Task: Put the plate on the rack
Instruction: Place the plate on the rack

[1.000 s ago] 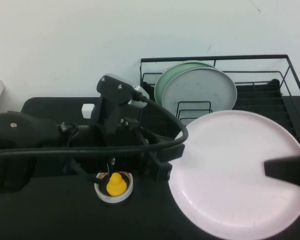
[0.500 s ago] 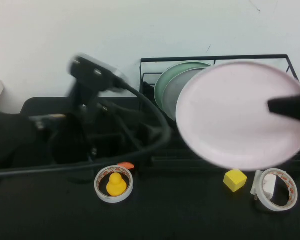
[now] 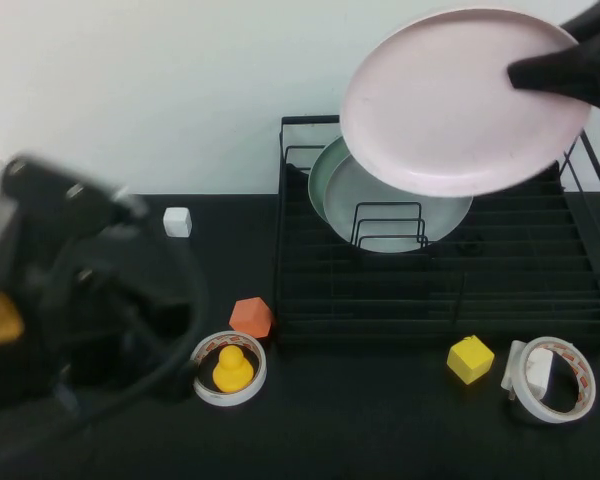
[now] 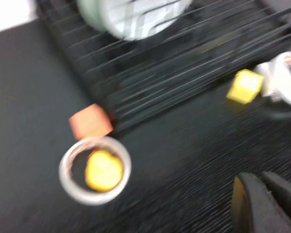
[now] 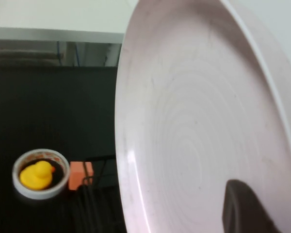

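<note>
**Plate carried high over rack, slotting not yet done**

Far left of the high view: left hand [image 4: 262, 204] high over the black surface [image 3: 380, 430], blurred, well apart from the rack; in its own wrist view, dark fingers at lower right lying close together with only a thin slit between, gripping nothing. Centre left: white cube [image 3: 177, 221], orange block [image 3: 251, 317], tape ring [image 3: 227, 368] with a yellow duck [image 3: 232, 369] inside. Centre to right: black wire rack [image 3: 440, 290] holding a green plate [image 3: 325, 175] and a grey plate [image 3: 400, 210] on edge against the dividers. Upper right: pink plate [image 3: 460, 100] aloft above the rack's back rail, tilted, pinched at its right rim by the right hand [image 3: 550, 72]. Lower right: yellow cube [image 3: 470, 359] and a second tape roll [image 3: 548, 378].

Step in hand, judged: transport, plate raised and turning towards upright. Next: lowering on edge into a free divider gap in front of the grey plate, without knocking it.

Right wrist view alone: plate's inner face close up, one dark finger [image 5: 245, 208] over the rim. High view alone: the plate's height above the rack.
</note>
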